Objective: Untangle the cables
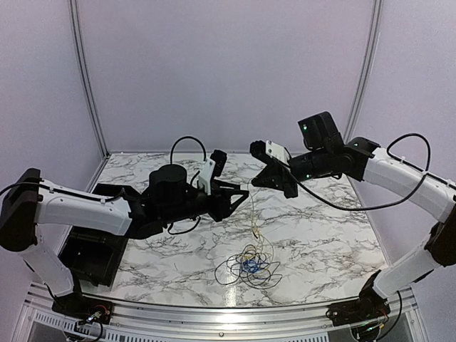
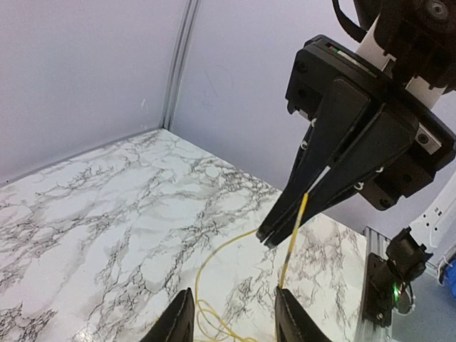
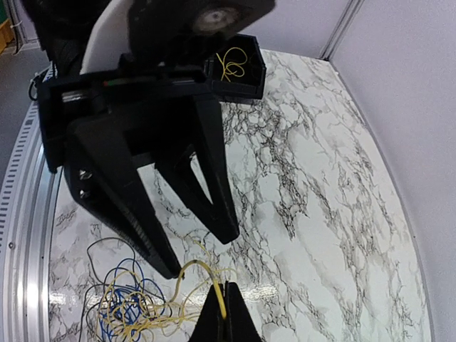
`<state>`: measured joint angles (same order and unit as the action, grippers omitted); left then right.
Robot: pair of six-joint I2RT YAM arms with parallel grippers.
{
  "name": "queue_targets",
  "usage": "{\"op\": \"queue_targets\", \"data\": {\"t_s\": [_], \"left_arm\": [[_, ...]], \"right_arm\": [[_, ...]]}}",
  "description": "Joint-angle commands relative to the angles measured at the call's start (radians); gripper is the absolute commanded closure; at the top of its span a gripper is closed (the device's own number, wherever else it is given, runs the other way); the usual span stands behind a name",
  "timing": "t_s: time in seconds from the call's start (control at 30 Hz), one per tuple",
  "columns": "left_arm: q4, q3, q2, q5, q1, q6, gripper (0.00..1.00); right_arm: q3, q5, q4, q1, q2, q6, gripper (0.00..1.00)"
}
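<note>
The cables lie in a loose tangle (image 1: 249,267) on the marble table: yellow, blue (image 1: 250,266) and black (image 1: 226,275) loops. The tangle also shows in the right wrist view (image 3: 121,310). One yellow cable (image 1: 254,221) rises from it to my right gripper (image 1: 258,182), which is shut on its end (image 3: 219,293), held above the table. My left gripper (image 1: 240,196) faces it, open; the yellow cable (image 2: 292,235) runs from the right gripper's tips to the inside of my left gripper's right finger (image 2: 291,320). My left gripper's own jaws (image 2: 235,324) stand partly open.
A black bin (image 1: 89,256) stands at the table's left edge; in the right wrist view a yellow coil (image 3: 231,65) lies in it. Walls close the back and sides. A metal rail (image 1: 214,313) runs along the near edge.
</note>
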<state>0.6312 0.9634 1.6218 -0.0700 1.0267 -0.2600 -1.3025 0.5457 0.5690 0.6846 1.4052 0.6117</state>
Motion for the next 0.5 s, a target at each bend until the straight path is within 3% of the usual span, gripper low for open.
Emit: {"op": "queue_targets", "data": {"t_s": [0.0, 0.3, 0.47], "left_arm": [[0.233, -0.018, 0.040, 0.232, 0.033, 0.028, 0.59], [0.335, 0.053, 0.219, 0.197, 0.062, -0.012, 0.62], [0.391, 0.012, 0.231, 0.271, 0.083, -0.050, 0.62]], "right_arm": [[-0.035, -0.048, 0.005, -0.023, 0.022, -0.084, 1.00], [-0.078, -0.095, -0.024, -0.035, 0.021, -0.129, 1.00], [-0.096, -0.137, -0.031, -0.038, 0.029, -0.153, 1.00]]}}
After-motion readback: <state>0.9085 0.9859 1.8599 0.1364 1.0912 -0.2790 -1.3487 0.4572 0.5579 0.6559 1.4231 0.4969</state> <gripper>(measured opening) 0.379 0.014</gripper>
